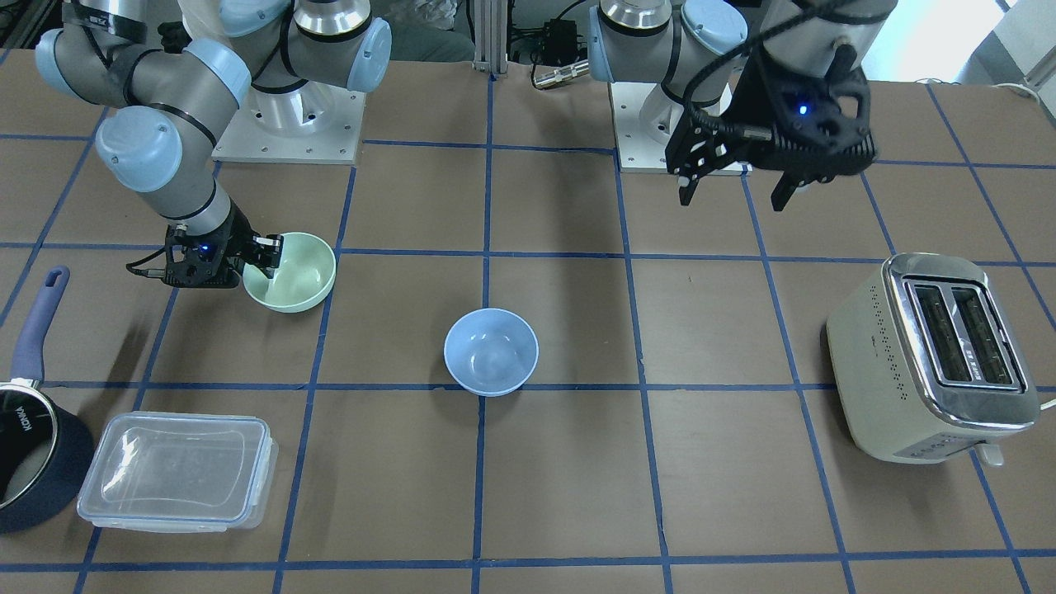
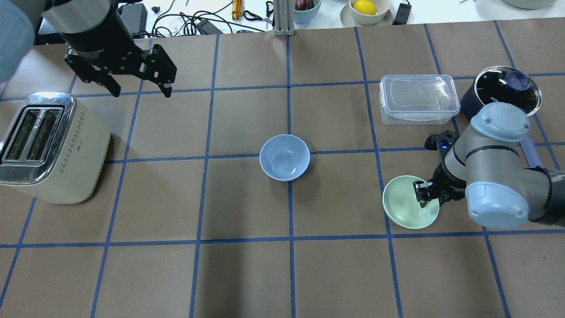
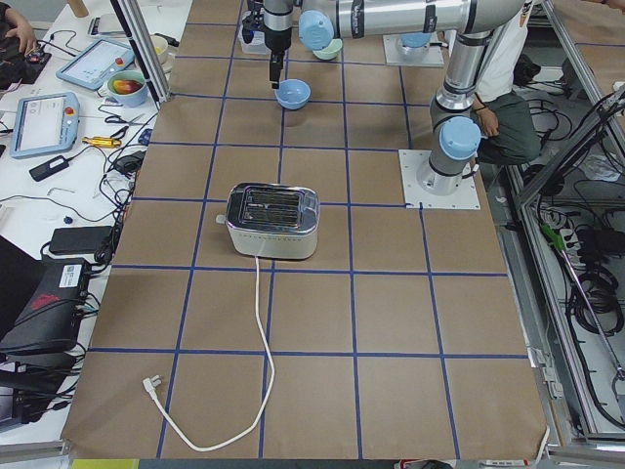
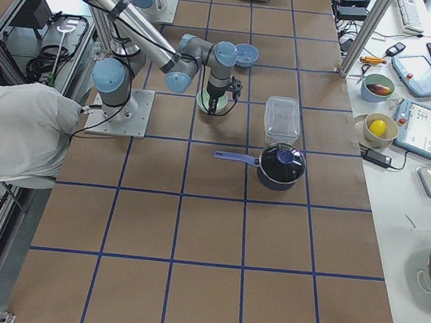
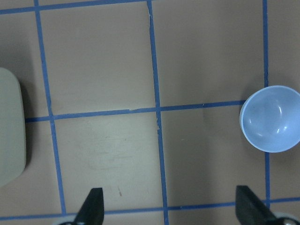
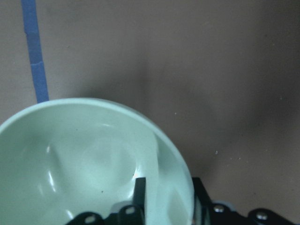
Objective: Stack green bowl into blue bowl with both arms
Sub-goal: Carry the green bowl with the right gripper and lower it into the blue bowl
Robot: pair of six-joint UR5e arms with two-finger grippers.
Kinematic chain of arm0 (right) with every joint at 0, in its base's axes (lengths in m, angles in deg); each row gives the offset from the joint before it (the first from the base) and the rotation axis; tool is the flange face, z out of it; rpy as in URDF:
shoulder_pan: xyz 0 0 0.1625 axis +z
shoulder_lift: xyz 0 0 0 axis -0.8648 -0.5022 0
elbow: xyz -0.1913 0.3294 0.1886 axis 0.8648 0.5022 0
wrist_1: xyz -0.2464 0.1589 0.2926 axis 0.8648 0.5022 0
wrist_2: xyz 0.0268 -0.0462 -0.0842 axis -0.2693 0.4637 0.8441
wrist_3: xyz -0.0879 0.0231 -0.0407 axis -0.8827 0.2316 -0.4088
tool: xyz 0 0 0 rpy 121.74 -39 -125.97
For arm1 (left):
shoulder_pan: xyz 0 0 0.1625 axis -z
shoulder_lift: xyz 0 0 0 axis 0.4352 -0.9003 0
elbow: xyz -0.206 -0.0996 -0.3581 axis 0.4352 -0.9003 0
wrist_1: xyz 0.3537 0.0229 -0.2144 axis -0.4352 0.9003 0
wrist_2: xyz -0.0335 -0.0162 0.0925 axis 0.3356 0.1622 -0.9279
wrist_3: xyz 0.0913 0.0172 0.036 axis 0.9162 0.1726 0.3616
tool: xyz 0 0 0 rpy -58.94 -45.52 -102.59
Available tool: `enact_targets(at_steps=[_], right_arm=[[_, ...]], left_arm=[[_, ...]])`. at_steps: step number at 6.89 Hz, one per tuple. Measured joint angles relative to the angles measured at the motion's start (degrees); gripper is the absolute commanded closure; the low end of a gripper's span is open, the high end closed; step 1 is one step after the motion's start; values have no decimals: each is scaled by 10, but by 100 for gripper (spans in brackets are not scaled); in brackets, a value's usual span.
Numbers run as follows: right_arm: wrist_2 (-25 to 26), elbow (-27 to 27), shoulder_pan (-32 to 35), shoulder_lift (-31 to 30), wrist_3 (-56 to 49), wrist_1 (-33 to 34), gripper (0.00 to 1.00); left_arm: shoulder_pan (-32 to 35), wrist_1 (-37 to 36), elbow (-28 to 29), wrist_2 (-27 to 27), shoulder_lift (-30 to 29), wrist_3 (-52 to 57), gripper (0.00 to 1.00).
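The pale mint-green bowl (image 1: 301,276) sits at the robot's right side of the table (image 2: 404,212) and looks slightly tilted. My right gripper (image 1: 268,252) is closing on its rim, one finger inside and one outside, as the right wrist view shows (image 6: 168,197) over the green bowl (image 6: 84,159). The powder-blue bowl (image 1: 491,351) stands upright and empty at the table's middle (image 2: 284,157). My left gripper (image 2: 142,92) hangs open and empty, high above the table beyond the toaster; its wrist view shows the blue bowl (image 5: 272,119) to the right.
A cream toaster (image 2: 48,145) stands on the robot's left side. A clear lidded container (image 2: 419,99) and a dark saucepan (image 2: 503,90) with a blue handle sit just beyond the green bowl. Blue tape lines grid the brown table.
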Motion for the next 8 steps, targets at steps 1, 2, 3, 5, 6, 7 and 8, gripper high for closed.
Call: enact_targets(at_steps=[1, 2, 3, 5, 6, 7, 8], right_arm=[[0, 3, 0, 1, 1, 0, 100], [-4, 13, 0, -1, 7, -2, 100], [-31, 35, 2, -3, 23, -12, 100], [-114, 118, 24, 3, 68, -78, 100], [-135, 160, 58, 16, 111, -99, 100], [-143, 195, 109, 38, 179, -105, 100], [-146, 222, 162, 60, 261, -100, 100]], left_arm=[[-3, 8, 8, 0, 1, 1, 0], [-6, -10, 9, 2, -8, 1, 0], [-9, -26, 9, 4, -15, 1, 0], [-10, -42, 8, 2, -23, 1, 0], [-8, -45, 6, 1, -23, 0, 0], [-7, -46, 6, 0, -23, 0, 0], [-7, -46, 6, 0, -23, 0, 0]])
